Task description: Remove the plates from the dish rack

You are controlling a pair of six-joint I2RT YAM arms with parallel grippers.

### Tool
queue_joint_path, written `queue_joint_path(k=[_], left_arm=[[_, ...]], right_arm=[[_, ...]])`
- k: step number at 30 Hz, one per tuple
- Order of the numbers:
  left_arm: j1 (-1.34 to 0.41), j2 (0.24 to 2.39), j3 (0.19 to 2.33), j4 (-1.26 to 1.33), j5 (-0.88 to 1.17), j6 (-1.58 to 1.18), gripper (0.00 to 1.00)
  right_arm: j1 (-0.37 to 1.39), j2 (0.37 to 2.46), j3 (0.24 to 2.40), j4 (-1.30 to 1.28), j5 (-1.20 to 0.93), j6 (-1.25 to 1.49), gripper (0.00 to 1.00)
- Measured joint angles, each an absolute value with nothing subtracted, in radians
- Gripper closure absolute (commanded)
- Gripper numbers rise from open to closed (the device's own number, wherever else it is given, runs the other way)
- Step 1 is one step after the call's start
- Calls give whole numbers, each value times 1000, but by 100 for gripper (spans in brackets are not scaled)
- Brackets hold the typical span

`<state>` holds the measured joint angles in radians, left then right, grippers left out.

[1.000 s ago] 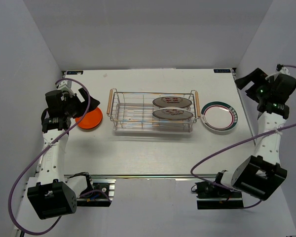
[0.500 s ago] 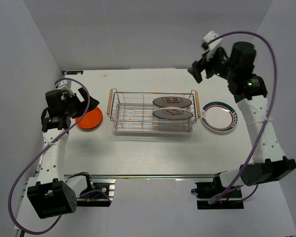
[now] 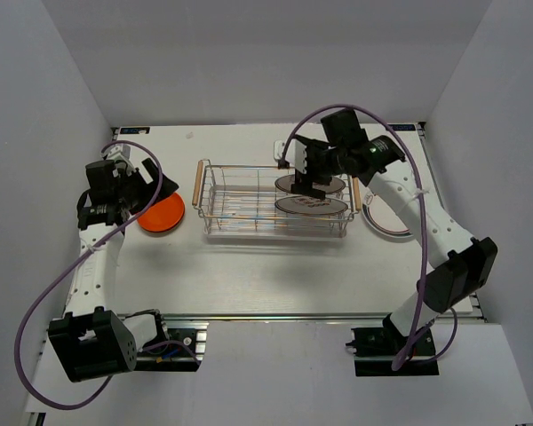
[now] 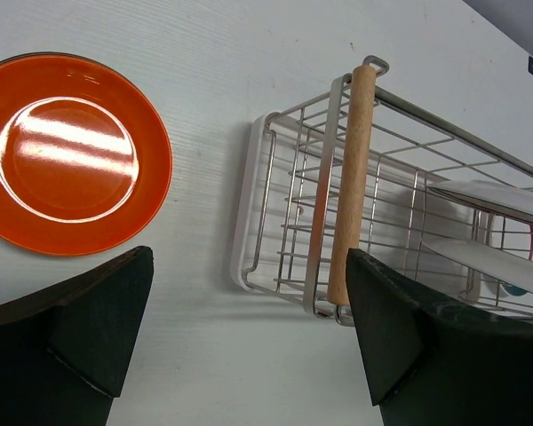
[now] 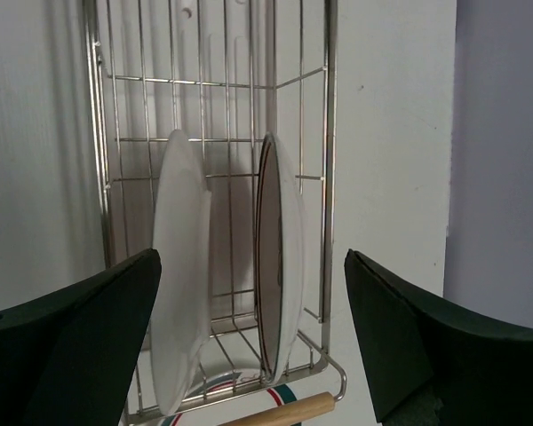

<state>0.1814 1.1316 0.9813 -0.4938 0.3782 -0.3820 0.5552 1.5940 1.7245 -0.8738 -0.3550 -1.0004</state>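
Chrome wire dish rack (image 3: 235, 166), two upright white plates (image 5: 179, 266), glossy orange plate (image 4: 67, 151) beside; left gripper (image 4: 249, 259), right gripper (image 5: 250, 257): fingers apart

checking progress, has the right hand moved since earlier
Yes: the right hand swung left, from the right edge of the table to above the right end of the dish rack.

Red-orange plate (image 4: 67, 155) flat on white table (image 4: 204, 71) at ten o'clock, dish rack (image 4: 325, 177) at three o'clock, its wooden handle (image 4: 351, 182) near centre, two white plates (image 4: 497, 197) on edge inside, left gripper (image 4: 249, 346) fingers spread wide at six o'clock
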Motion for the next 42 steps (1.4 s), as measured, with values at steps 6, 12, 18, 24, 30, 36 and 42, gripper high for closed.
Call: queue_joint_path(k=[6, 12, 18, 24, 30, 36, 42], left_arm=[[181, 1135, 981, -493, 377, -382, 2], [181, 1135, 981, -493, 374, -382, 2], [181, 1134, 981, -494, 373, -382, 2], [181, 1131, 981, -494, 373, -382, 2], [181, 1130, 981, -494, 373, -382, 2], [181, 1130, 981, -496, 373, -382, 2], [181, 1130, 981, -497, 373, -382, 2]], right_arm=[[619, 1560, 1627, -888, -287, -1011, 11], [648, 1560, 1540, -880, -199, -1007, 15], [650, 1560, 1489, -810, -101, -991, 34], [650, 1560, 1469, -776, -61, -979, 60], [650, 1560, 1469, -751, -35, -973, 77], [650, 1560, 1470, -704, 3, -984, 89], [655, 1560, 1483, -709, 40, -984, 94]])
